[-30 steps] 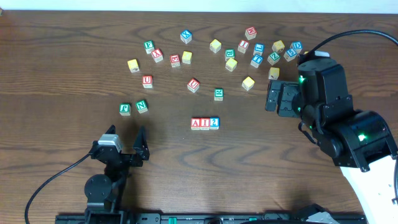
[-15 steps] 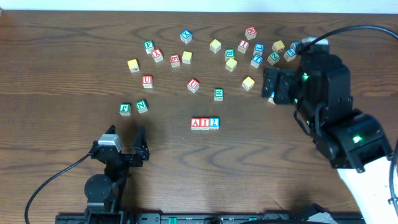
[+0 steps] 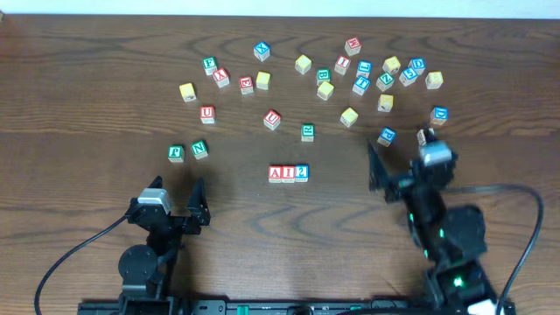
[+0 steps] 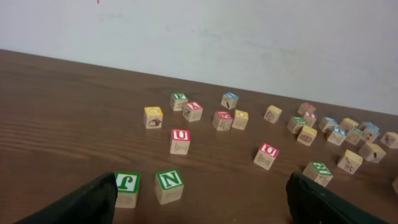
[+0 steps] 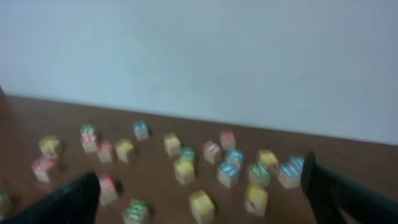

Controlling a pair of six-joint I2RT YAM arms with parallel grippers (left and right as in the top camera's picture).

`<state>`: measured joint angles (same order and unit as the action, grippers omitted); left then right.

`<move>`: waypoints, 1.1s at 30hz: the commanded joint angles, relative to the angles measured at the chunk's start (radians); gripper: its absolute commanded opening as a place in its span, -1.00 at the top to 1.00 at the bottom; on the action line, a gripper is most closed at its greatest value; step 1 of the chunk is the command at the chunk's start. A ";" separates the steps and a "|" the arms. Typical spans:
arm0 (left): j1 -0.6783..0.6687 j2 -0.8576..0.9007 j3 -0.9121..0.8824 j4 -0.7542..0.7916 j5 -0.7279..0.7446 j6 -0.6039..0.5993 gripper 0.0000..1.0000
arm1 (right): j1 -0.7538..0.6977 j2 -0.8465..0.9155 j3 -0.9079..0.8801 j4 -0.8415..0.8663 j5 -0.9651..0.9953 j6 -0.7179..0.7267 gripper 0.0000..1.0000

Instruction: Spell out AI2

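AI2 row completed on the table [image 3: 87,105], both grippers spread.
Red A cube [image 3: 275,173], red I cube [image 3: 288,173] and blue 2 cube [image 3: 302,172] sit touching, side by side, near mid-table, below the scattered letter cubes [image 3: 272,119]. The left gripper [image 4: 202,186] and right gripper [image 5: 200,180] flank the row, well apart from it, jaws wide.

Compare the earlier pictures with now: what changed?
The right gripper pulled back from the far-right blocks toward the near edge, open and empty; nothing was taken or released. The AI2 row, the other blocks and the left gripper stayed put.
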<state>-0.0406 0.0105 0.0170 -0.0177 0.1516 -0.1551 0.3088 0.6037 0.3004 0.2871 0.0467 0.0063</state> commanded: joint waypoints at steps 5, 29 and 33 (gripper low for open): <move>0.005 -0.006 -0.013 -0.041 0.021 0.000 -0.71 | -0.098 -0.300 -0.252 0.033 -0.040 -0.079 -0.99; 0.005 -0.006 -0.013 -0.041 0.021 0.000 -0.71 | -0.224 -0.590 -0.295 -0.367 -0.068 -0.044 -0.99; 0.005 -0.006 -0.013 -0.041 0.021 0.000 -0.71 | -0.224 -0.591 -0.295 -0.367 -0.068 -0.044 -0.99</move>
<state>-0.0406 0.0105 0.0177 -0.0189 0.1513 -0.1570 0.0937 0.0231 0.0067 -0.0715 -0.0139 -0.0547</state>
